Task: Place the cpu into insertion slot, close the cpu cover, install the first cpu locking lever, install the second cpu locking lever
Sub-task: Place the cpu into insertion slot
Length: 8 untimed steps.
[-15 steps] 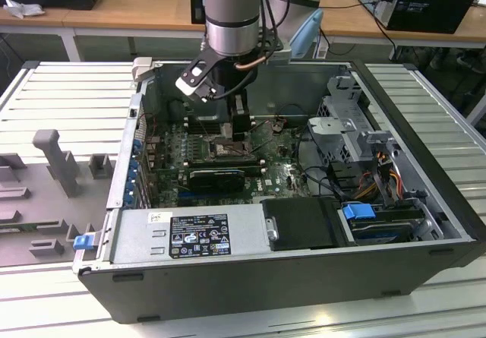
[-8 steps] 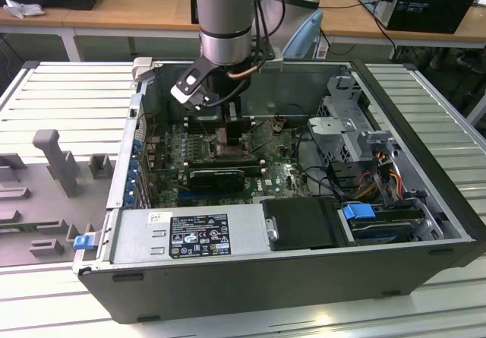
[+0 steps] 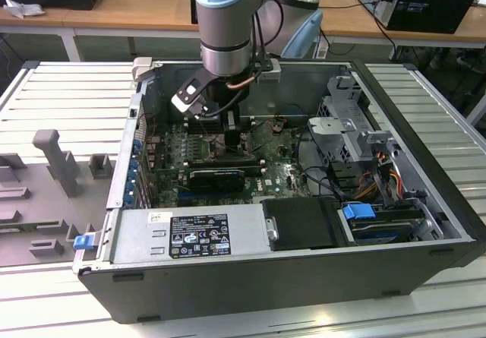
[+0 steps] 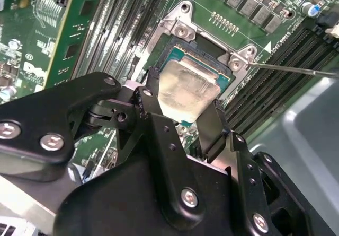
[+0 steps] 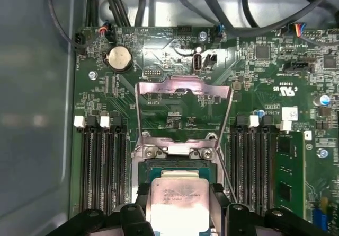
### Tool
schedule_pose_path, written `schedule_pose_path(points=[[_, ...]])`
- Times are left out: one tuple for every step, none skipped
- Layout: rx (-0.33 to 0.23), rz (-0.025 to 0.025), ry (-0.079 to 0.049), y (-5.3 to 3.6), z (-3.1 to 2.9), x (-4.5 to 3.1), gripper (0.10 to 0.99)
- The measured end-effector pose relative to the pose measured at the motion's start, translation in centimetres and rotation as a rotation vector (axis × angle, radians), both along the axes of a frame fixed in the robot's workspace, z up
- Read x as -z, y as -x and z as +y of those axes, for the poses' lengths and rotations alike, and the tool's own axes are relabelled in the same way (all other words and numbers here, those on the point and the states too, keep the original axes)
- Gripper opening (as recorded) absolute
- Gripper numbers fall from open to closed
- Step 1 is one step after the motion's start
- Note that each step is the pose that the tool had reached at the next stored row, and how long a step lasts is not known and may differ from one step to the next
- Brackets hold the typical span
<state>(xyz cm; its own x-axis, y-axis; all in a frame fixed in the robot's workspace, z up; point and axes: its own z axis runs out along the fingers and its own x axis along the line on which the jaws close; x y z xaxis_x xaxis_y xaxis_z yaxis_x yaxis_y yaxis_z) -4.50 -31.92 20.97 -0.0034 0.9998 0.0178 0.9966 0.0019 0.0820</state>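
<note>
While the arm reaches straight down into the open computer case, its gripper is clamped narrow on the cpu, directly over the insertion slot. The cpu cover stands raised.

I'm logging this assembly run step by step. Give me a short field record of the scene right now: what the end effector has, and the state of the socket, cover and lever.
end effector: shut on the cpu, gripping two opposite edges
cpu: silver face up, at the insertion slot; cannot tell if it is seated
insertion slot: uncovered, between the memory slots
cpu cover: open, swung up away from the slot
locking lever: unlatched, jutting out over the memory slots
</note>
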Motion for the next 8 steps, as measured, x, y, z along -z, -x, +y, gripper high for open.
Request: schedule_pose_path(points=[[0.000, 0.0014, 0.000, -0.01, 0.01, 0.19, 0.529], [0.000, 0.0028, 0.000, -0.05, 0.01, 0.35, 0.529], [0.000, 0.0034, 0.000, -0.06, 0.01, 0.43, 0.529], [0.000, 0.0039, 0.000, -0.10, 0.01, 0.51, 0.529], [0.000, 0.0052, 0.000, -0.18, 0.01, 0.68, 0.529], [0.000, 0.0057, 0.000, -0.20, 0.01, 0.80, 0.529], [0.000, 0.0058, 0.000, -0.20, 0.01, 0.81, 0.529], [0.000, 0.0059, 0.000, -0.20, 0.00, 0.81, 0.529]])
